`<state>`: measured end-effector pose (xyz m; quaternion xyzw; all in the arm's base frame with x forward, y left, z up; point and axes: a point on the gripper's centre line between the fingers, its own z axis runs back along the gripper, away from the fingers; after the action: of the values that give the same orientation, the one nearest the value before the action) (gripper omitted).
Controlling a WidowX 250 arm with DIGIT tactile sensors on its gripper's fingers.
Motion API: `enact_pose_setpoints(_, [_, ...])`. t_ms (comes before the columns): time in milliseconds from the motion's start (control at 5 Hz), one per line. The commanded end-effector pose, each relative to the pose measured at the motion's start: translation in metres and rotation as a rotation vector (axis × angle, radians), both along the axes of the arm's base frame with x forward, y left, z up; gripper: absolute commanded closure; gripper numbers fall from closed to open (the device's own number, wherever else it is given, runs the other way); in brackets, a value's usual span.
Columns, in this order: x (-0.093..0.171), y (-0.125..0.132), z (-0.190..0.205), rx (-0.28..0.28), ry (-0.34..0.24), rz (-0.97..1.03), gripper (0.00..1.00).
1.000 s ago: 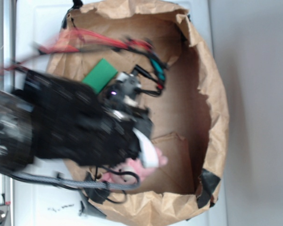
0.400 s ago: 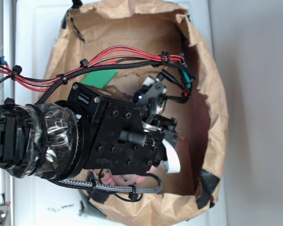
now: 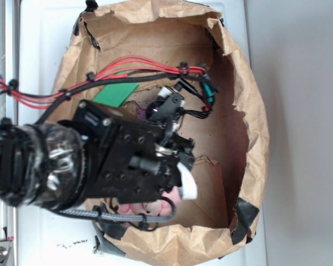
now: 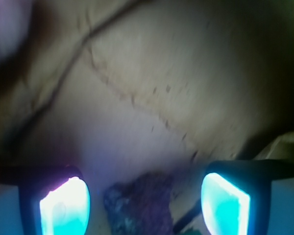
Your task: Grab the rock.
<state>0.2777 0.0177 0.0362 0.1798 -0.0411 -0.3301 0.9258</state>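
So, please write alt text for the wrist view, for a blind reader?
A small rough rock lies on brown paper between the two open, glowing jaws, near the bottom edge. The picture is blurred and dim.

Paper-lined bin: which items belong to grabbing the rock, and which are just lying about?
Belongs to the job:
- rock, lying between the open fingers
- pincer

Just lying about:
- green block, near the bin's far wall
- pink plush, partly hidden under the arm
- brown paper lining

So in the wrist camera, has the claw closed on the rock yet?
No, the claw is open, and the rock lies between its fingertips, touching neither.
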Motion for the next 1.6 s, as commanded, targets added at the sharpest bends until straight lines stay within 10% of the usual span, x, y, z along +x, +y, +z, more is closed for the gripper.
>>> enact_pose_setpoints(0, [0.0, -0.013, 0.005, 0.021, 0.011, -0.033, 0.0])
enact_pose_setpoints(1000, [0.002, -0.018, -0.016, 0.112, 0.038, -0.025, 0.0])
enact_pose_setpoints(1200, [0.001, -0.018, -0.017, 0.121, 0.006, 0.009, 1.0])
enact_pose_setpoints(1400, [0.001, -0.017, -0.015, 0.118, -0.009, 0.024, 1.0])
